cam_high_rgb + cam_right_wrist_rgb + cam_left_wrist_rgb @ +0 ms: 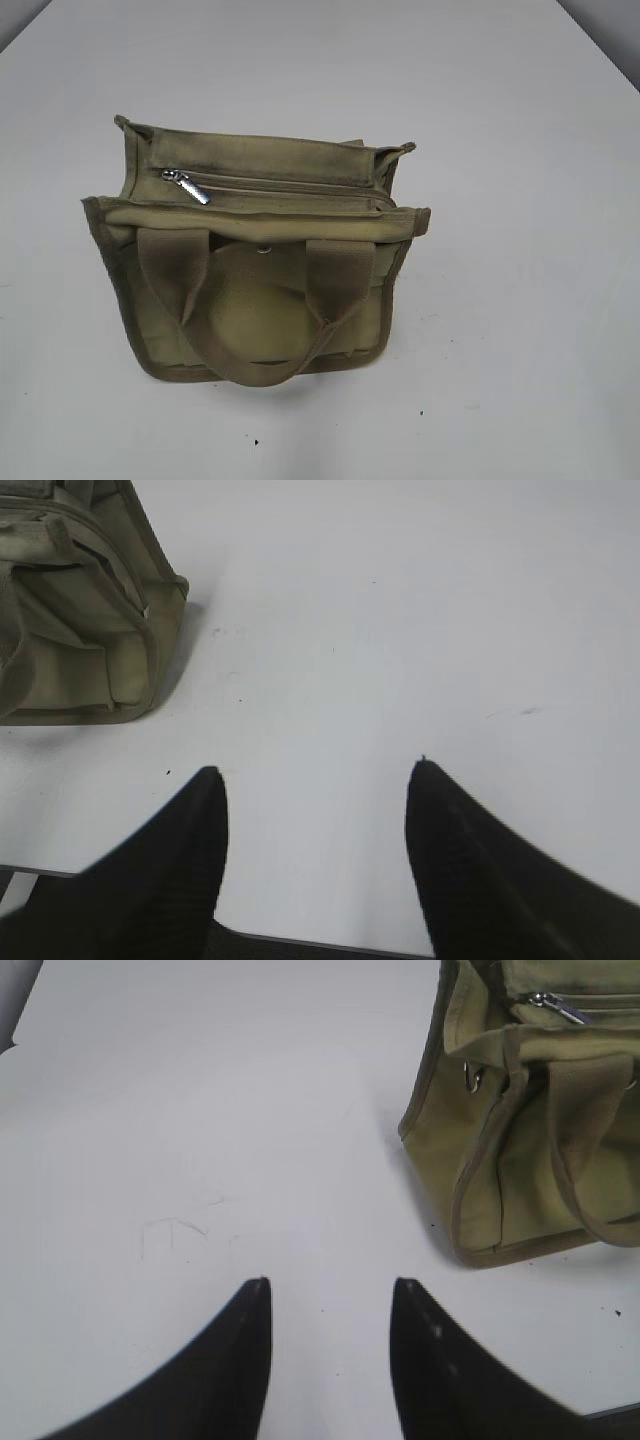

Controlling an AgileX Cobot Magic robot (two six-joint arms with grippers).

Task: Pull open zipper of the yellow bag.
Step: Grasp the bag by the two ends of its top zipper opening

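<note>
Zipper (285, 188) on the yellow bag (255, 290) looks fully closed, pull tab (188, 187) at its left end in the exterior view. Left gripper (330, 1295): fingers spread, nothing between them, hovering over bare table left of the bag, well apart from it. Right gripper (315, 775): fingers spread wider, empty too, over bare table right of the bag, also well apart. Neither shows in the exterior view.

Step, as I judge it: approach not yet made, no contact with the bag. Next move likely calls for one gripper to pin the bag body or a handle (245, 345) while the other pinches the small shiny tab and drags it along the tape toward the bag's right end. Tab lies flat and is thin, so a fine pinch is needed; the soft canvas may slide or buckle if unbraced.

Surface: plain white table (520, 330), matte, a few dark specks and faint scuffs near the bag. Room: only grey slivers beyond the far table corners, nothing else readable.
</note>
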